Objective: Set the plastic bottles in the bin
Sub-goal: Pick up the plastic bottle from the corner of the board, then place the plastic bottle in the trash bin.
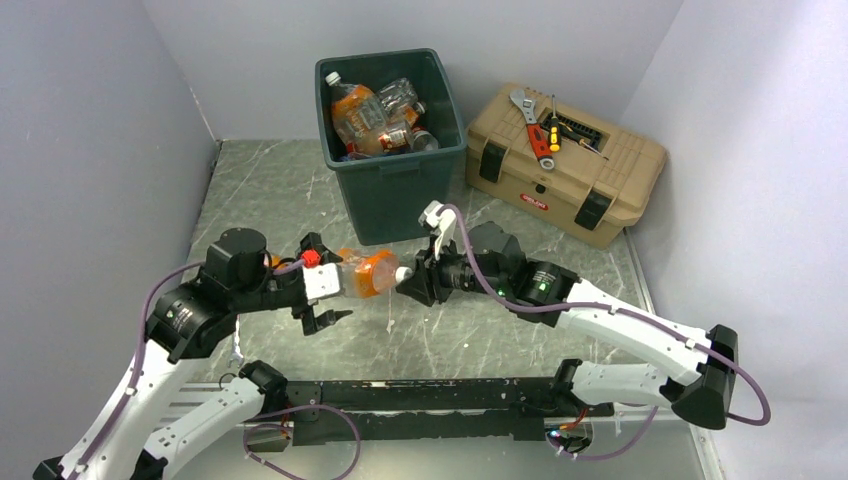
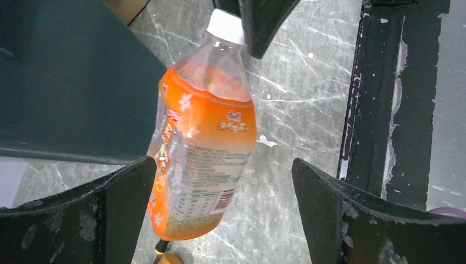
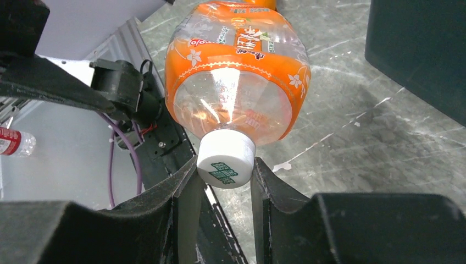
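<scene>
Black matte fingers (image 3: pixel 184 192) of the right gripper (image 3: pixel 225 173) are pinching the round white cap (image 3: pixel 226 160) of a clear plastic bottle (image 3: pixel 236 71) with a glossy orange label. This bottle is hanging sideways above the grey marbled table (image 1: pixel 480 330), just in front of the dark green bin (image 1: pixel 390 185). Both arms are reaching inward, facing each other. The left gripper (image 2: pixel 222 168) is standing wide open around the bottle's bottom end. Only the top camera is showing other bottles (image 1: pixel 375 115) piled inside the bin.
</scene>
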Robot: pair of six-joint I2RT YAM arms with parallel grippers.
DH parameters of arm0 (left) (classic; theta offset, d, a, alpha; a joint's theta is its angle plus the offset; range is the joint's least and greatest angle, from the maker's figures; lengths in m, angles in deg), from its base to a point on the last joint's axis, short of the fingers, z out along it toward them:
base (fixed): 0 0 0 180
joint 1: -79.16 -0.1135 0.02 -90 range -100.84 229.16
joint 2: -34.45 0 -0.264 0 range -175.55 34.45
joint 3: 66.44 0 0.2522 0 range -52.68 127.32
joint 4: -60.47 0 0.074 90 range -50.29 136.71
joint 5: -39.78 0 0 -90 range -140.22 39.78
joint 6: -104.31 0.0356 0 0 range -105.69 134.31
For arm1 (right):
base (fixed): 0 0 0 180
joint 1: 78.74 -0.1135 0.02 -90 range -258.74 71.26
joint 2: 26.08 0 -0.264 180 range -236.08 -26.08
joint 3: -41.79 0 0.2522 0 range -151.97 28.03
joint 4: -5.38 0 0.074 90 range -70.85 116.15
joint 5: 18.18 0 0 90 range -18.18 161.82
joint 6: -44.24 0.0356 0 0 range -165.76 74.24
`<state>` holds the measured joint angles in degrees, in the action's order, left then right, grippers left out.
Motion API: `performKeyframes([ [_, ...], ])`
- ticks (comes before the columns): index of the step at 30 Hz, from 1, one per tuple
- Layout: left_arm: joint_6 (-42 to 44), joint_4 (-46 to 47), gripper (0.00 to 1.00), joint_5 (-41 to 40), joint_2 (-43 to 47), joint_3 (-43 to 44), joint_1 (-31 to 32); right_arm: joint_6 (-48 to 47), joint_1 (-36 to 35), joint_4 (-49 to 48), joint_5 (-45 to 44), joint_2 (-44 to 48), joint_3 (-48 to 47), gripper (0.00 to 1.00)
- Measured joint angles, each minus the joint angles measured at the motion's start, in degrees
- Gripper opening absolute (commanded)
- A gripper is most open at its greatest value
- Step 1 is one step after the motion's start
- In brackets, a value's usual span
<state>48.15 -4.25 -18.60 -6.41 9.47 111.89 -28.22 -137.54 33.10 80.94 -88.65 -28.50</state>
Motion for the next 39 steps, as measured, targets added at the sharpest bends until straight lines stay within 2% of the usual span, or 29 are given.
performKeyframes([
  [15,1.53,0.63,0.99,-7.08,-3.45,-0.09,1.40,-0.17,2.19,2.38,6.19,-1.95,-6.27,0.00],
  [17,1.51,1.14,0.91,-7.56,-3.82,-0.09,1.38,-0.17,2.19,2.75,6.71,-1.92,-6.43,0.00],
  [23,0.46,2.38,0.38,-8.68,-5.79,-0.04,1.68,0.02,2.71,2.75,7.10,-1.84,-6.54,0.00],
  [24,0.50,2.16,0.34,-8.22,-6.08,0.11,1.86,0.02,2.91,2.64,6.60,-1.75,-6.54,0.14],
  [26,0.07,1.64,0.34,-7.85,-6.78,1.05,2.23,0.02,3.13,2.69,6.29,-1.25,-6.54,0.54],
  [27,-0.07,1.31,0.33,-7.50,-7.10,1.88,2.25,0.02,3.13,2.73,6.19,-0.90,-6.67,0.66],
  [28,-0.46,1.31,0.31,-7.52,-7.34,2.60,2.25,0.07,3.13,3.02,6.40,-0.46,-6.99,0.89],
  [29,-0.66,1.40,0.28,-7.89,-7.37,3.61,2.21,0.17,2.99,3.52,6.88,0.04,-7.39,0.99],
  [34,-3.02,4.76,0.19,-7.56,-6.38,11.45,1.75,-0.44,2.23,6.16,8.15,6.23,-7.80,1.00],
  [39,-8.11,17.97,0.21,-7.37,-4.02,14.95,1.75,-1.38,2.25,4.79,7.15,18.88,-3.06,1.00],
])
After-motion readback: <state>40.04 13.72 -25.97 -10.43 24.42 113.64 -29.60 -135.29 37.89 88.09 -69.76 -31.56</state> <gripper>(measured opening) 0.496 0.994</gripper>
